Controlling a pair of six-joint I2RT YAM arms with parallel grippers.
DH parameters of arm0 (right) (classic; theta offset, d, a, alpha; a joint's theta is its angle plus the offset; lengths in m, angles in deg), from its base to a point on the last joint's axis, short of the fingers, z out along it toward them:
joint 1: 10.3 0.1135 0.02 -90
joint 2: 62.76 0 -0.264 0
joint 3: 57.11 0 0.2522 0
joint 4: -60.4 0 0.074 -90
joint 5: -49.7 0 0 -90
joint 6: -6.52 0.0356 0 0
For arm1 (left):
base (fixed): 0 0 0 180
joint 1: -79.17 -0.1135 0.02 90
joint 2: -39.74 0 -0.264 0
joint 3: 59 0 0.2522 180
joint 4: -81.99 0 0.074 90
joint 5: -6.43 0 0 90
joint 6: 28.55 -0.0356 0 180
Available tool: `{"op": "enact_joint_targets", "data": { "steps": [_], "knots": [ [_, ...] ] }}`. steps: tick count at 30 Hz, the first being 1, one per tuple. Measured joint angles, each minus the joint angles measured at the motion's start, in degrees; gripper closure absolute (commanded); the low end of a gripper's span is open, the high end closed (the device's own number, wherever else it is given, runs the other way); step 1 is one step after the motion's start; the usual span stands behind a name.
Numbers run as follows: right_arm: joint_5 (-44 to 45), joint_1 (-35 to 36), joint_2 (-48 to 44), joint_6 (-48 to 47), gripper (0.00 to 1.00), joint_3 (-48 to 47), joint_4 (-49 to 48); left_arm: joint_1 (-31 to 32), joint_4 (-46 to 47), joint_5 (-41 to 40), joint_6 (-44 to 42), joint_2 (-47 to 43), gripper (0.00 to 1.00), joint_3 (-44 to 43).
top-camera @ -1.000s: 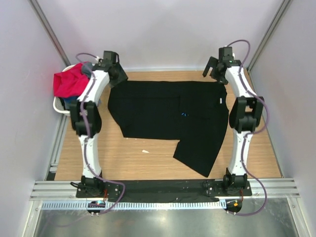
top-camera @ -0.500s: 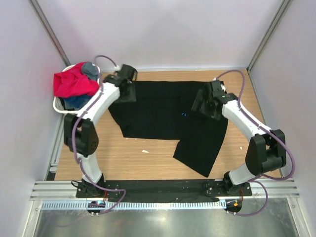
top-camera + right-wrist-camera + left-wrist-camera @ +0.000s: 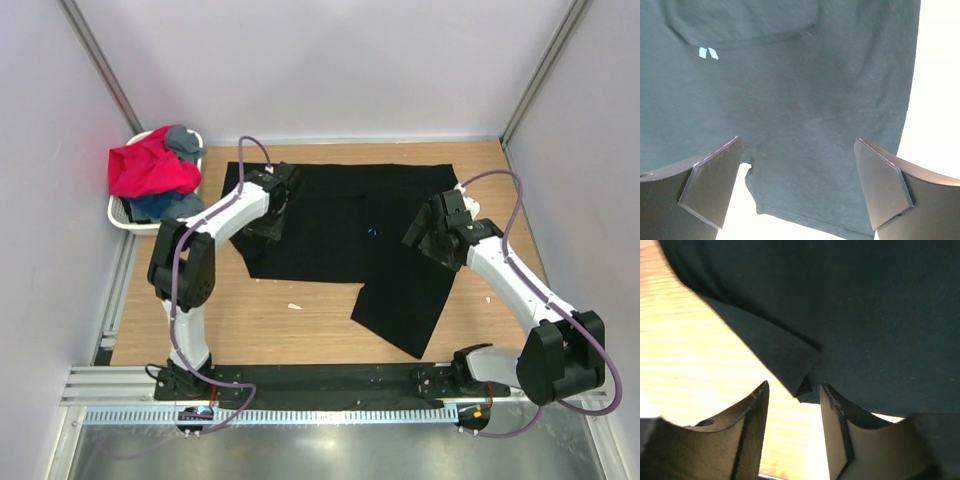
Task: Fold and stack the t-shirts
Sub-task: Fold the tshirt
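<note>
1. Cloth covers the far half of the pale wooden table (image 3: 250, 325): a large plain black t-shirt (image 3: 330, 210) lies spread flat, its far hem along the table's far edge. One long flap reaches toward the near edge, right of centre.
2. Near the shirt's middle sit two small light-blue marks.
3. At the shirt's left edge is the left gripper (image 3: 268, 222). Its fingers (image 3: 740, 435) stand a little apart, and a folded corner of the black cloth lies in the gap between their tips. Whether they touch it cannot be told.
4. Over the shirt's right part hangs the right gripper (image 3: 428, 238). Its fingers (image 3: 715, 180) are spread wide, with only flat black cloth below them and nothing pinched.
5. Bare wood runs in a broad band along the near edge, left of the flap, and in a narrower strip along the right edge. A small white scrap (image 3: 294, 306) lies just near of the shirt's near hem.
6. At the far left corner stands a white plastic laundry basket (image 3: 118, 215), just beside the table's left edge. Bunched in it are a red-pink tee (image 3: 150, 170), a grey tee (image 3: 184, 140) and a blue tee (image 3: 160, 205), all apart from the black shirt.
</note>
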Motion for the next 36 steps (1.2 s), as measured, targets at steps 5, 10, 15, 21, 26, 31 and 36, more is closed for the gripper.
{"op": "enact_joint_targets", "data": {
  "steps": [5,10,15,21,26,31,36],
  "knots": [
    [0.0,0.0,0.2,0.2,0.00,2.0,1.6,0.7,0.1,-0.1,-2.5,5.3,0.56,0.1],
    [0.0,0.0,0.8,0.0,0.00,2.0,2.4,0.9,0.0,0.1,-3.9,8.1,0.56,-0.3],
    [-0.1,0.0,1.7,0.1,0.00,1.9,3.8,2.4,0.0,-1.9,-4.9,9.2,0.60,-0.3],
    [0.0,0.0,3.3,0.1,0.00,-0.1,7.2,4.0,-0.1,-4.2,-5.7,11.6,0.69,-0.4],
    [0.9,0.0,3.3,0.9,0.00,-0.9,10.0,4.1,0.1,-5.8,-6.0,11.6,0.80,-0.4],
    [1.4,-0.1,3.1,1.6,0.00,-0.9,12.9,4.1,0.5,-7.8,-5.9,11.6,0.84,-0.4],
    [1.9,-0.2,2.0,2.3,0.00,-0.6,15.0,4.1,1.6,-8.9,-5.6,11.6,0.97,0.6]
  ]
}}
